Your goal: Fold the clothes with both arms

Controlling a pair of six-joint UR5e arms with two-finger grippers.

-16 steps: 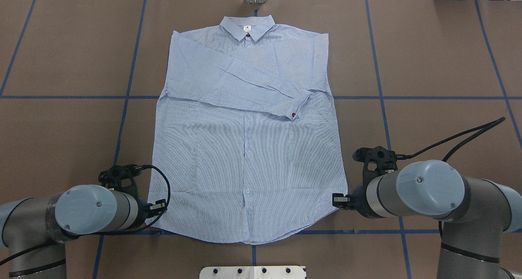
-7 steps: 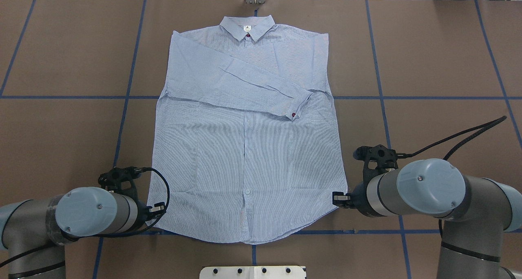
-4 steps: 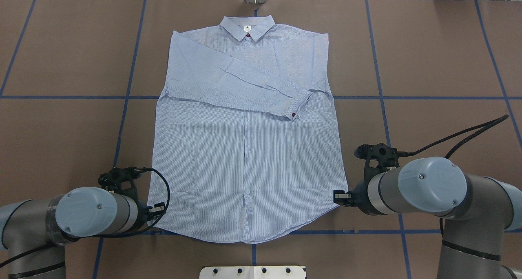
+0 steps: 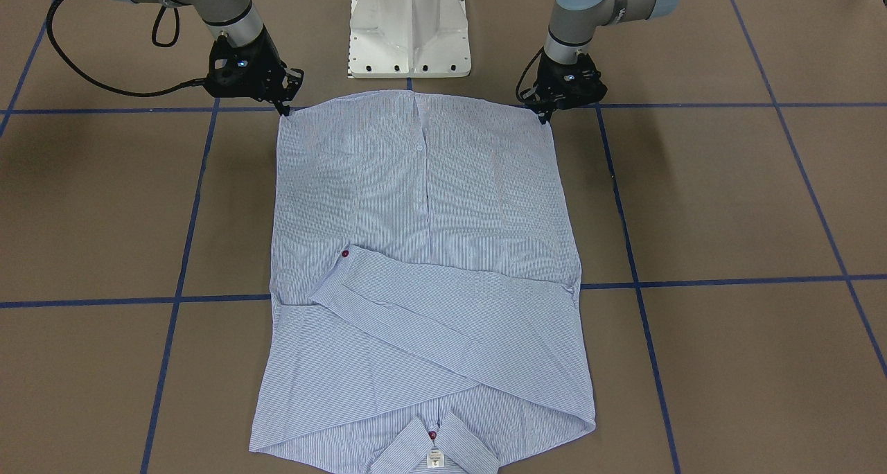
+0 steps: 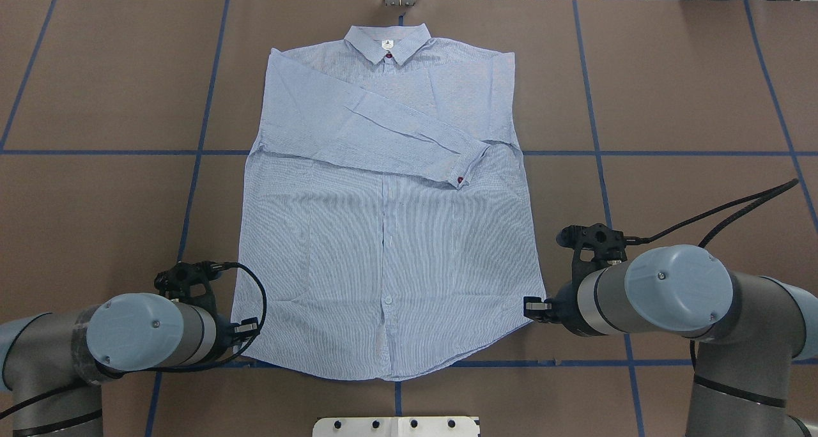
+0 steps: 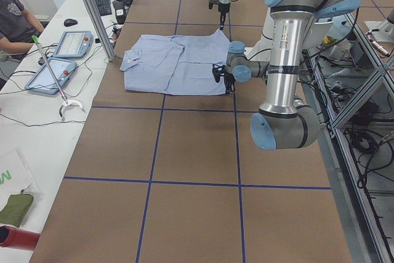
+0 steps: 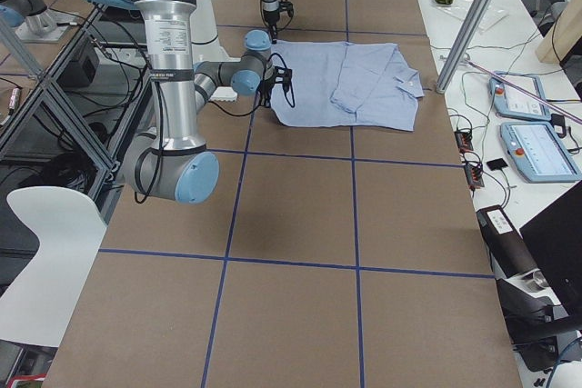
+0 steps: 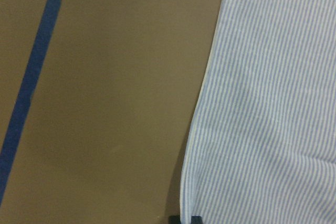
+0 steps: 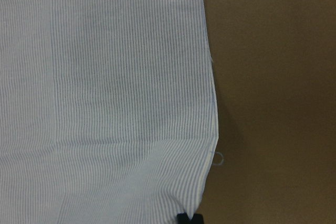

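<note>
Tabletop (image 5: 690, 73) lies open at frame left and right of the shirt (image 5: 390, 264). At bottom centre a white pedestal base (image 5: 396, 427) sits near the shirt; the left claw (image 5: 248, 328) and right claw (image 5: 530, 309) occupy its lower corners.

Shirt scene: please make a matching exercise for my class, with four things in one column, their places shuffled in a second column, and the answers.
Things on or by the shirt:
1. collar
2. sleeve cuff
3. left hand
4. right hand

Places:
a. at the hem corner on the robot's right
b. at the end of the shirt farthest from the robot
c. at the hem corner on the robot's left
d. lying across the shirt's front

Pairs: 1-b; 2-d; 3-c; 4-a
</note>
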